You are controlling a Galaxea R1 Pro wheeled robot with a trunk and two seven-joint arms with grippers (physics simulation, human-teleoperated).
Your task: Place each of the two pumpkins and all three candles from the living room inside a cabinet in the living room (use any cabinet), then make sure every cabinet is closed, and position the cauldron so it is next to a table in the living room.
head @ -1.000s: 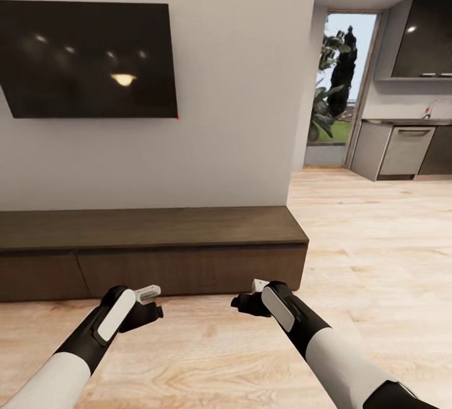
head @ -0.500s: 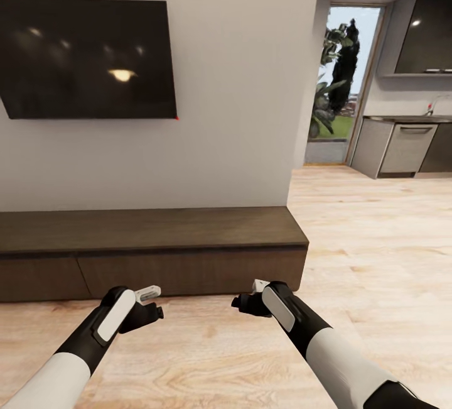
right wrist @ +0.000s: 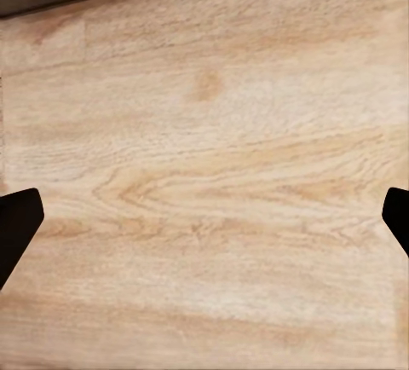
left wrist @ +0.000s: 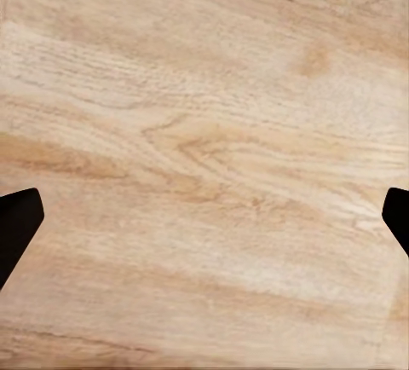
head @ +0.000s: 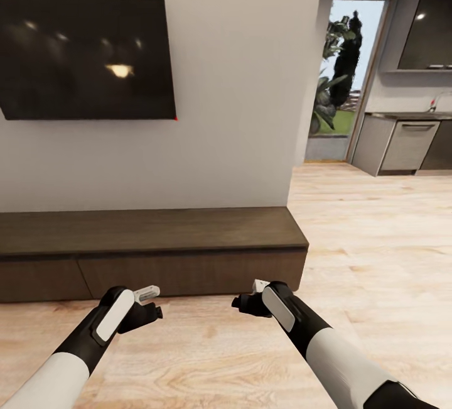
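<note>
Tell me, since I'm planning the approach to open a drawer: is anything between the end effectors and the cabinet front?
Nothing visible. Bare wood floor lies between the left end effector, the right end effector and the cabinet. Its drawer fronts look closed. Both end effectors are open and empty.

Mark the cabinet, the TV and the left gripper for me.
cabinet [head: 188, 271]: head view, on its closed drawer front.
TV [head: 88, 57]: head view, middle of the dark screen.
left gripper [head: 152, 302]: head view, between its fingertips.

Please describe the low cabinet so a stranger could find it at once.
Find the big black television on the pale wall. Directly under it, on the wood floor, runs the long low cabinet. Its dark brown wood and flat, handle-less closed fronts set it apart from the grey kitchen units at far right.
</note>
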